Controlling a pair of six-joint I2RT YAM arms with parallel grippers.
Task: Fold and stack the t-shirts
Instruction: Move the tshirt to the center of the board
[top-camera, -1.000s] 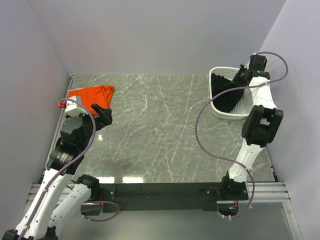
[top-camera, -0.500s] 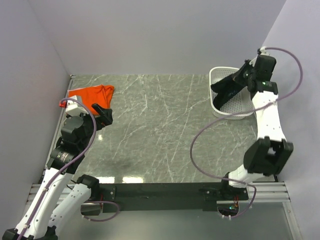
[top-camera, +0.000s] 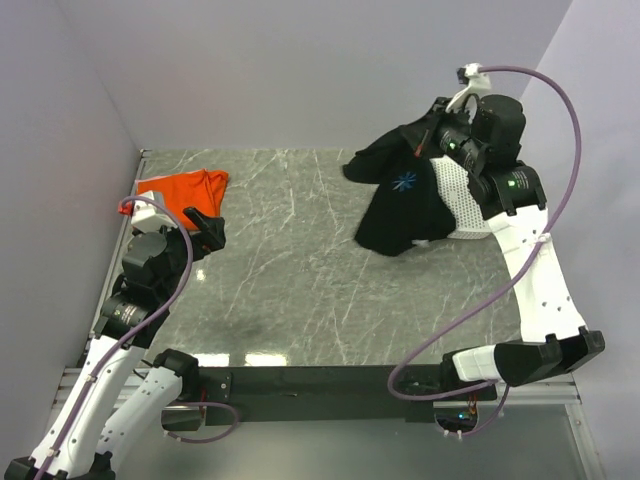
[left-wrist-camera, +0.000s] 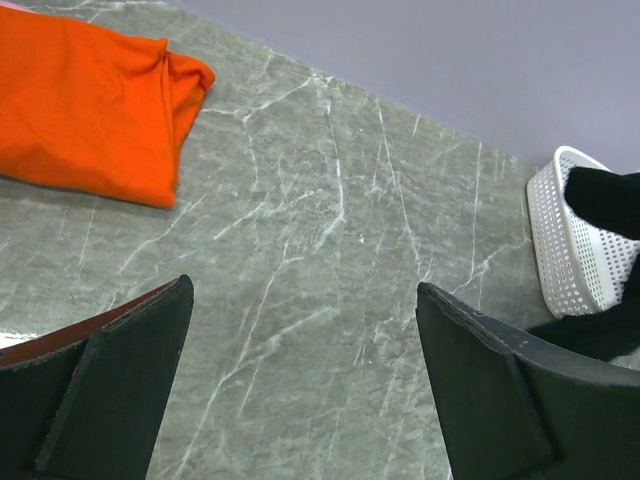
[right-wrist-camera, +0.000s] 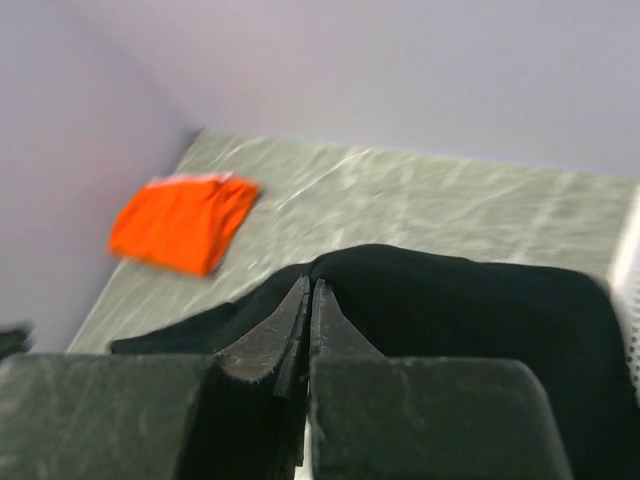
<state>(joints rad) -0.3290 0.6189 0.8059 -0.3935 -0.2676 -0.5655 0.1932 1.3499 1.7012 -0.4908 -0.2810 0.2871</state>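
Note:
The black t-shirt (top-camera: 405, 200) with a light-blue starburst mark hangs in the air from my right gripper (top-camera: 432, 135), which is shut on its cloth above the table's far right. In the right wrist view the fingertips (right-wrist-camera: 312, 290) pinch the black t-shirt (right-wrist-camera: 450, 300). The orange t-shirt (top-camera: 185, 190) lies folded at the far left of the table; it also shows in the left wrist view (left-wrist-camera: 85, 110) and the right wrist view (right-wrist-camera: 180, 222). My left gripper (top-camera: 205, 228) is open and empty just near of the orange shirt; its fingers (left-wrist-camera: 120, 370) stand wide apart above bare table.
A white mesh basket (top-camera: 462, 195) stands at the far right, partly hidden by the hanging black shirt; it also shows in the left wrist view (left-wrist-camera: 565, 240). Grey walls close the table on the left, back and right.
My right gripper has lifted the black t-shirt out of the basket and carried it up and to the left. The left arm has not moved.

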